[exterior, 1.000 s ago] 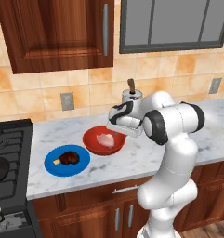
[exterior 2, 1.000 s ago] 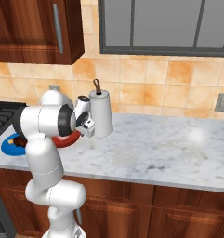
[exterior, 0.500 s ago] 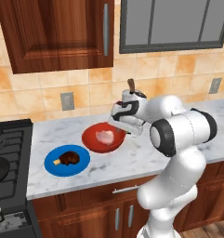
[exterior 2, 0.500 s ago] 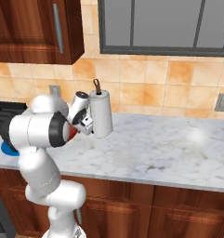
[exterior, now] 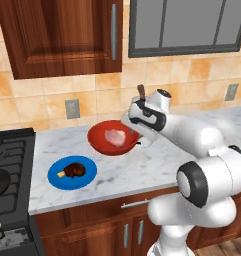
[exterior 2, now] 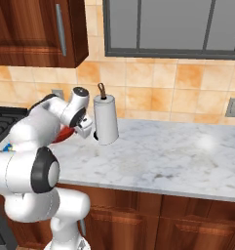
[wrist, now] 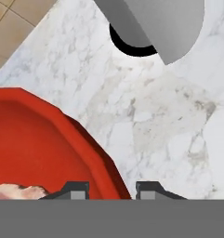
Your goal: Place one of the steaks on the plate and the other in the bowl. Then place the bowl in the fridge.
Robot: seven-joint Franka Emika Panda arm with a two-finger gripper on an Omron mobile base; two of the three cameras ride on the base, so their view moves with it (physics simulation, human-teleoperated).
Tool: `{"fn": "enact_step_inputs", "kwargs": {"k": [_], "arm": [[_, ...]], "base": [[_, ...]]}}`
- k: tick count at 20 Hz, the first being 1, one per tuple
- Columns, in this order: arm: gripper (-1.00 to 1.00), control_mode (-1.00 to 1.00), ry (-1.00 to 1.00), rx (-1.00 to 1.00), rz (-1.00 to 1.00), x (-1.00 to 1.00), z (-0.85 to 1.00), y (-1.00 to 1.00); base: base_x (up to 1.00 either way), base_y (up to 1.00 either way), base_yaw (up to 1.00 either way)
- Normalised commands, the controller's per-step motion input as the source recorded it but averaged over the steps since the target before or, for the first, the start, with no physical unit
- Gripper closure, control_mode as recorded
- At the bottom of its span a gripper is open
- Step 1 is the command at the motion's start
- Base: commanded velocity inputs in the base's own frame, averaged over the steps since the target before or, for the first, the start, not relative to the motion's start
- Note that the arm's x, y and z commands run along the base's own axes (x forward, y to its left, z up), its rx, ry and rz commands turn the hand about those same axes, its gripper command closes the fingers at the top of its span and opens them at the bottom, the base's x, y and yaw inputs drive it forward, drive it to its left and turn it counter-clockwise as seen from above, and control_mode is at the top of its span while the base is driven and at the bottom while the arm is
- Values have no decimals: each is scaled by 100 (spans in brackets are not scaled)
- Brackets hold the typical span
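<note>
The gripper [wrist: 111, 188] is seen closed narrowly on the right-hand rim of the bowl [exterior: 112, 138], the glossy red wall passing between the two dark finger tips, one inside the bowl and one outside it. The bowl is round and shallow, faceted along its edge in the hand view, and the flat pale pink steak [exterior: 114, 136] is held in its hollow, just to the inner side of the gripper. The veined white marble counter [wrist: 164, 125] is spread beneath and beyond the fingers. Past the gripper, on the far side from the bowl, a smooth grey cylinder [exterior 2: 105, 120] with a dark round foot and a brown stub on top is stood upright on the stone. Well to the bowl's far side from the gripper, nearer the counter's front edge, the flat round bright blue plate [exterior: 57, 175] is set, and the dark brown steak [exterior: 73, 171] with its yellowish stub is laid on it.
</note>
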Motion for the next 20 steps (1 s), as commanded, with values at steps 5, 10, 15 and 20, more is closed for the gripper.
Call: {"fn": "enact_step_inputs", "kwargs": {"k": [5,10,15,20], "arm": [[100,-100,2,17,-24,-98,71,0],[100,-100,15,2,-19,-92,26,0],[100,-100,4,-4,-8,-29,-24,-9],[100,-100,-1,0,0,0,-2,-1]], "base": [[0,0,0],[0,0,0],[0,0,0],[0,0,0]]}}
